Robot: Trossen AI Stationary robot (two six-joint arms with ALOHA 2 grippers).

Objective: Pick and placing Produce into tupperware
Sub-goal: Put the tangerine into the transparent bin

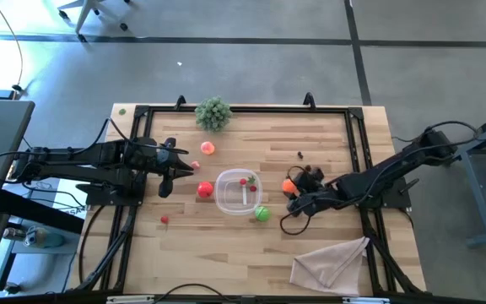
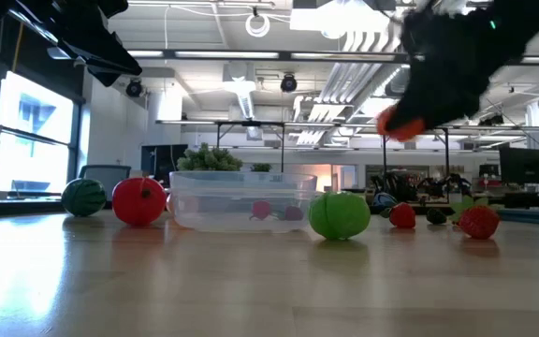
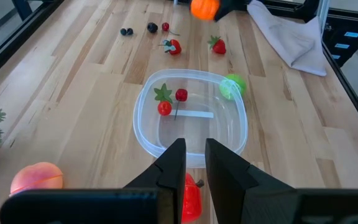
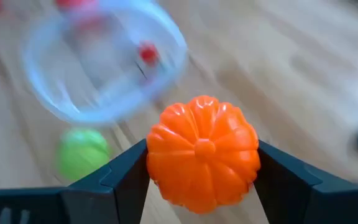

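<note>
While the dark left gripper [image 1: 166, 179] hangs at nine o'clock of the wooden table [image 1: 327, 143] with its two fingers [image 3: 173, 168] drawn nearly together and nothing between them, a round peach-pink toy fruit [image 1: 207, 148] lies toward its one o'clock, and a red toy tomato [image 1: 204, 190] sits at the three o'clock side of that gripper, just beside the container's nine o'clock wall. A small red berry [image 1: 164, 219] lies alone at seven o'clock of the table. At twelve o'clock stands the bushy grey-green plant sprig [image 1: 213, 113]. The clear shallow plastic tupperware [image 1: 226, 198] sits at the centre, with two small red pieces [image 1: 247, 181] inside. A green ribbed toy ball [image 1: 261, 214] rests just beside its five o'clock corner. Toward three o'clock of the container, the right gripper [image 1: 294, 187] holds an orange ribbed toy pumpkin [image 4: 202, 154] between wide-set fingers, lifted off the boards in the low view. A beige crumpled cloth [image 1: 332, 262] lies at five o'clock of the table.
</note>
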